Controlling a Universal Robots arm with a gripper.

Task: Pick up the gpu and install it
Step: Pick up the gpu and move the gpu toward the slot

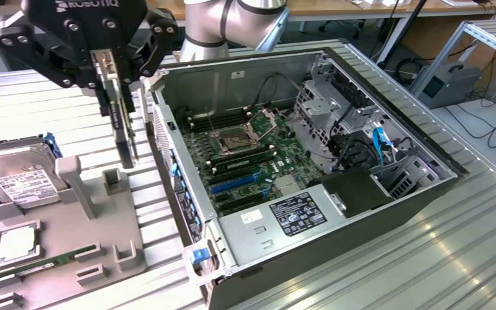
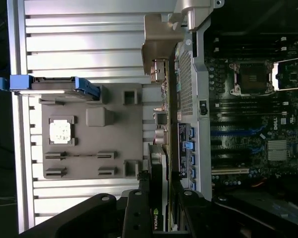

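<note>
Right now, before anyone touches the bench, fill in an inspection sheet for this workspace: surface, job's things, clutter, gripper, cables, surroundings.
Surface: ribbed metal table, with a grey holder tray on the exterior view's left.
Job's things: graphics card hanging upright above the tray, outside the open computer case; not in a slot.
Clutter: hard drive, processor chip and memory stick sit in the tray.
Gripper: gripper shut on the graphics card's upper end.
Cables: blue cables inside the case; black cables on the floor.
Surroundings: grey box and metal frame beyond the table.
</note>
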